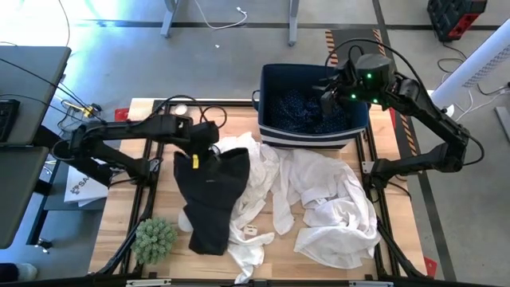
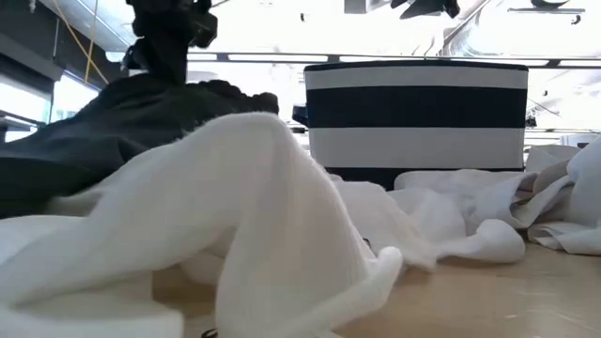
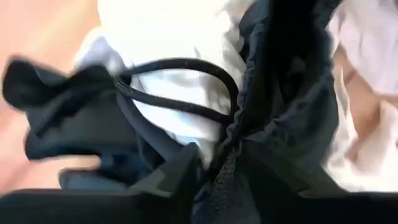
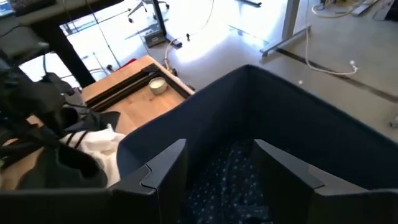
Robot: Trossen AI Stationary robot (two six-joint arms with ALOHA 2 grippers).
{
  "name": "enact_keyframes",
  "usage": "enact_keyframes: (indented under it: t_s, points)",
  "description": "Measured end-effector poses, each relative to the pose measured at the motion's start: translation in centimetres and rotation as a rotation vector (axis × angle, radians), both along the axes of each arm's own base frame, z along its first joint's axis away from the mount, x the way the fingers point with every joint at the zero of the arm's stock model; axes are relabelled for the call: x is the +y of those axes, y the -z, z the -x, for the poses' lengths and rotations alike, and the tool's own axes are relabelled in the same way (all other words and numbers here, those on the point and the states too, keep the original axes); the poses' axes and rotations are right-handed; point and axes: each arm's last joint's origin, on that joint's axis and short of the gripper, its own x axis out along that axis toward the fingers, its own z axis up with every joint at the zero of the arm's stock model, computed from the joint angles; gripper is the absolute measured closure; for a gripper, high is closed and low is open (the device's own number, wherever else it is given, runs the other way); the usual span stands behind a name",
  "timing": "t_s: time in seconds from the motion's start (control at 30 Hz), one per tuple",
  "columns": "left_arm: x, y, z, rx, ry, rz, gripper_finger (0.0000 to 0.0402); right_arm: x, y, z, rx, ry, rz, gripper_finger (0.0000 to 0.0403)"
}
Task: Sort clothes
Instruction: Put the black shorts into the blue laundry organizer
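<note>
- Currently, the left tool is opening at the black garment's top edge, beside the white clothes.
- Fingers spread, the right tool is held over the navy bin.

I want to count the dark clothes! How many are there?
2 that I can see: the black garment on the table, at the left gripper's opening fingers, and navy fabric inside the bin. More may hide under the white clothes.

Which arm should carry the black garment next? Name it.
Left: the left pincer is opening at the black fabric garment. The right pincer hangs open over the navy rectangular bin.
</note>
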Motion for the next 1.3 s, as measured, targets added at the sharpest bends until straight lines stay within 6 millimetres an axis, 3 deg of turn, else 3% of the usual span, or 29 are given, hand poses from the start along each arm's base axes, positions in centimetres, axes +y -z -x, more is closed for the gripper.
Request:
enact_keyframes:
  t_s: [0.2,0.37,0.5,0.63,0.77,0.9,0.97,1.1,1.2,1.3]
  points:
    - [-0.3,-0.5,1.2,0.010,-0.035,0.161,0.0177,0.2,0.4,0.1,0.028,-0.025,-0.036,0.0225]
    - [-2.0,-0.1,2.1,0.118,-0.064,0.199,0.0150,0.3,0.6,0.3,0.058,-0.025,-0.053,0.0225]
    - [-2.6,2.5,2.0,0.156,-0.070,0.100,0.0149,0.3,0.7,0.3,0.062,-0.025,-0.055,0.0225]
    - [-2.3,7.0,2.1,0.167,-0.134,0.077,0.0149,0.3,0.7,0.3,0.061,-0.027,-0.051,0.0225]
    - [-2.2,10.8,2.6,0.206,-0.188,0.091,0.0178,0.3,0.7,0.3,0.061,-0.027,-0.051,0.0225]
    - [-2.2,12.4,2.6,0.197,-0.183,0.092,0.0296,0.3,0.7,0.3,0.059,-0.025,-0.053,0.0225]
    - [-2.2,12.3,2.4,0.179,-0.159,0.091,0.0367,0.3,0.7,0.3,0.059,-0.025,-0.053,0.0225]
    - [-2.0,9.8,2.1,0.160,-0.107,0.076,0.0384,0.3,0.6,0.3,0.056,-0.025,-0.051,0.0225]
    - [-2.0,5.7,2.2,0.154,-0.053,0.061,0.0394,0.3,0.5,0.2,0.037,-0.036,-0.048,0.0225]
    - [-1.9,0.4,2.8,0.128,-0.026,0.019,0.0395,0.4,0.1,0.0,-0.015,-0.106,-0.052,0.0225]
